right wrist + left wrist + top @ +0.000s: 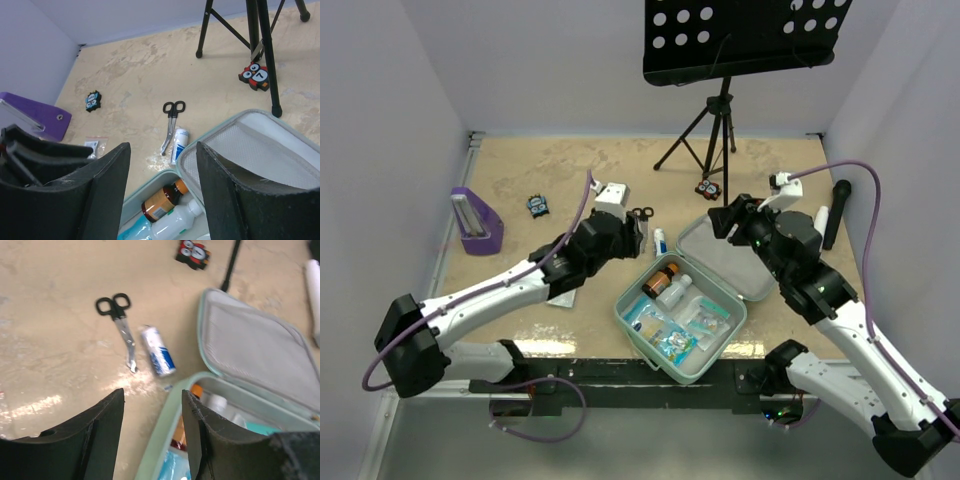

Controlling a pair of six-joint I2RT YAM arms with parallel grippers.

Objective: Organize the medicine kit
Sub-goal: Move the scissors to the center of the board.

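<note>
Claw on my left [152, 396] hangs part-open and empty over the counter [570, 165]; I see scissors [120, 325] and a white-and-blue tube [157, 351] just left of the medicine kit [250, 345], lid open near the front edge, then my right claw [162, 147], wide, empty, by the lid
</note>
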